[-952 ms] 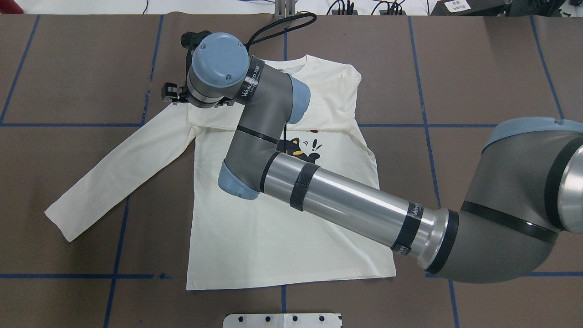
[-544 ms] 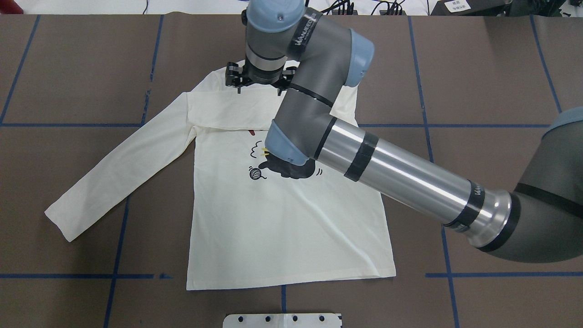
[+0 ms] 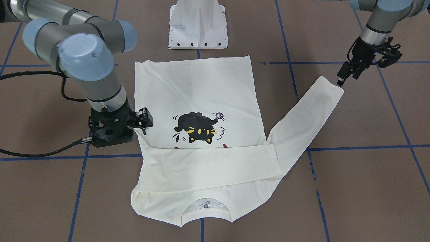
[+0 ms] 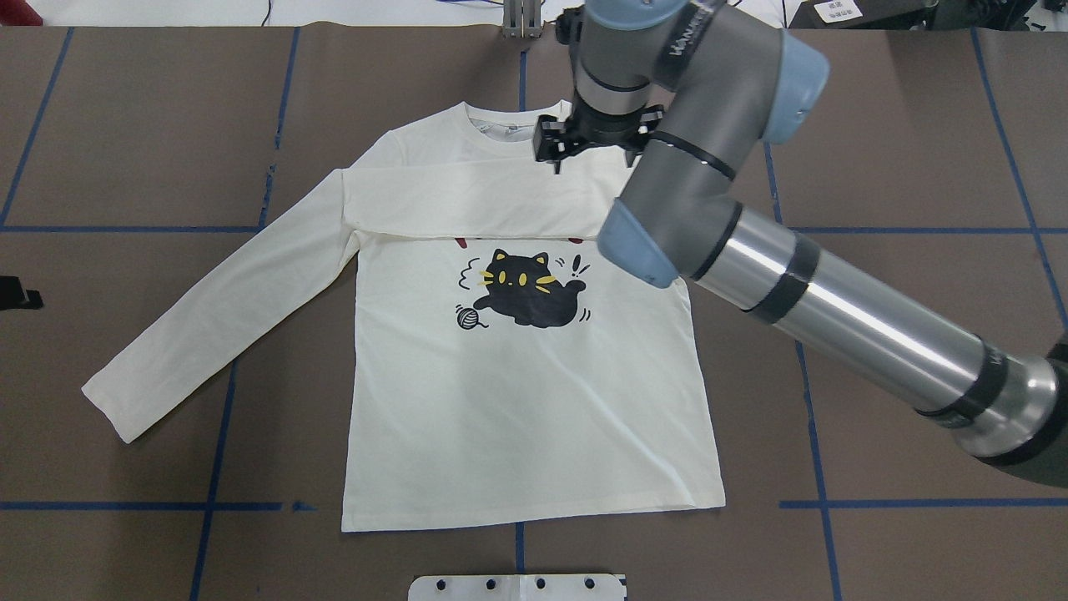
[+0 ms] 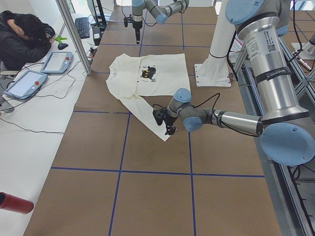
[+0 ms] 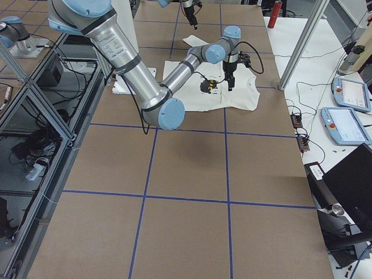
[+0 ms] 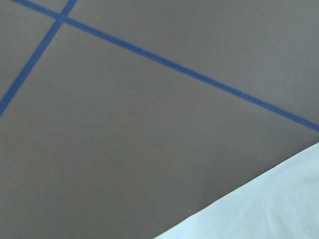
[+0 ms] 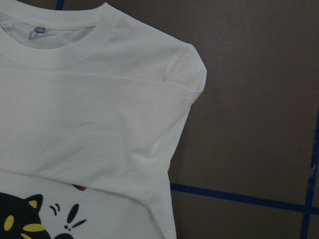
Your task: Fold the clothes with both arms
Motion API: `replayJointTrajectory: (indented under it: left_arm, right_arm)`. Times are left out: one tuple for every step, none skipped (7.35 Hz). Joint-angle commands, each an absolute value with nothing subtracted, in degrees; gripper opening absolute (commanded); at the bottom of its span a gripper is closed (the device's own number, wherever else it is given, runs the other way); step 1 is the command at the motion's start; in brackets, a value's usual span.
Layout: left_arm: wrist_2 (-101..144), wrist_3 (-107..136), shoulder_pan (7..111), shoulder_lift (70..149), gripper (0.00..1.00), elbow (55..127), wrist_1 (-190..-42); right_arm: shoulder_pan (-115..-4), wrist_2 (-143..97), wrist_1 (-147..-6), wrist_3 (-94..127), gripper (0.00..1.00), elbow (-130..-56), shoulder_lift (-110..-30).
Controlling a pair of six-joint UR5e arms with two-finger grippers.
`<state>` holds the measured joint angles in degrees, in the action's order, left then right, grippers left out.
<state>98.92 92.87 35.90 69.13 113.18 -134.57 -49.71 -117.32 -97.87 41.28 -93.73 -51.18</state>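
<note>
Sleeve (image 4: pixel 467 200) was laid over shirt (image 4: pixel 517 401); R pincer (image 4: pixel 592 154) was withdrawn, wide, empty; L pincer (image 3: pixel 346 79), prob. wide, by cuff (image 3: pixel 331 89).

The T-shirt (image 4: pixel 517 401) lies flat on the bench (image 4: pixel 876 125), print up, with its hem toward my pedestal (image 4: pixel 517 587) and its collar (image 4: pixel 509 125) on the far side. The sleeve on my right (image 4: pixel 467 204) is folded across the chest, just behind the cat print (image 4: pixel 521 288). The sleeve on my left (image 4: pixel 217 309) stretches outward, slanting back toward me. My right claw (image 4: pixel 592 146) hangs above the shoulder (image 8: pixel 184 64) on my right, and my left claw (image 3: pixel 347 76) is just beside the outstretched cuff (image 3: pixel 331 88).
</note>
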Motion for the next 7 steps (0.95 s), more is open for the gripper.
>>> replayJointTrajectory:
  left_arm:
    - [93.0, 96.42, 29.28, 69.17, 1.0, 113.82, -129.05]
    - [91.86, 96.07, 28.22, 69.52, 0.99, 113.47, -127.46]
    - [91.76, 96.06, 27.78, 69.7, 0.99, 113.21, -127.35]
    - [91.76, 96.06, 27.6, 70.83, 0.99, 111.98, -127.35]
    - [91.76, 96.06, 27.6, 71.88, 0.99, 110.67, -127.44]
    - [91.76, 96.06, 27.51, 72.24, 0.99, 110.13, -127.44]
    - [91.76, 96.06, 27.51, 72.25, 0.98, 109.95, -127.44]
  right_arm:
    - [-51.68, -119.71, -97.91, 39.29, 1.0, -96.42, -55.98]
    - [-51.68, -119.88, -97.82, 39.29, 1.0, -96.59, -56.07]
    - [-51.68, -119.88, -97.82, 39.29, 1.0, -96.59, -56.16]
    - [-51.68, -119.8, -97.82, 39.29, 1.0, -96.5, -56.16]
    - [-51.68, -119.79, -97.82, 39.29, 1.0, -96.5, -56.16]
    - [-51.68, -119.79, -97.82, 39.55, 1.0, -96.59, -56.08]
    - [-51.59, -119.79, -97.82, 39.81, 1.0, -96.59, -56.07]
